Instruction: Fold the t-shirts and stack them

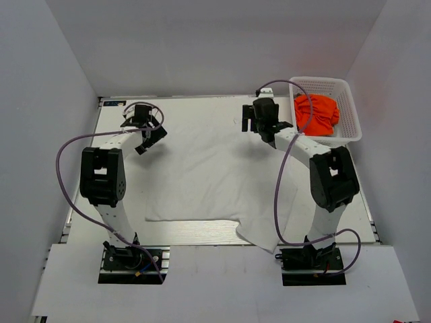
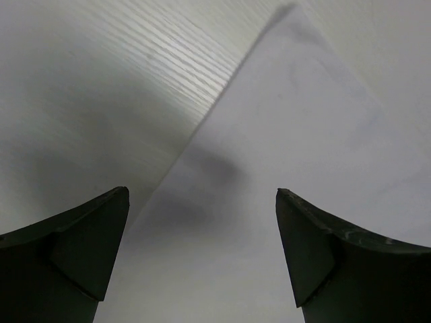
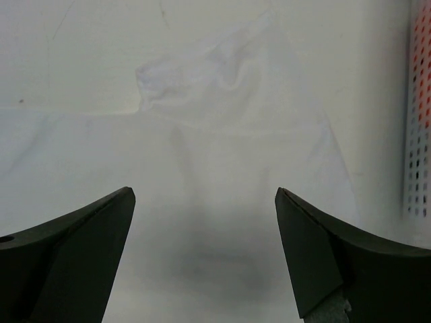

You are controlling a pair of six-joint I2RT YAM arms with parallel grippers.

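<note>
The white t-shirt (image 1: 215,182) lies spread flat on the table between the two arms. The orange t-shirt (image 1: 315,114) is bunched inside the white mesh basket (image 1: 350,118) at the back right. My left gripper (image 1: 147,128) is open and empty over the shirt's far left corner; the left wrist view shows the cloth edge (image 2: 283,168) running diagonally under the jaws. My right gripper (image 1: 264,121) is open and empty over the shirt's far right part; the right wrist view shows a crumpled sleeve (image 3: 222,74) ahead of the jaws.
The basket wall (image 3: 419,114) shows at the right edge of the right wrist view, orange behind its holes. Grey walls enclose the table on three sides. A corner of the white shirt hangs over the near table edge (image 1: 262,239).
</note>
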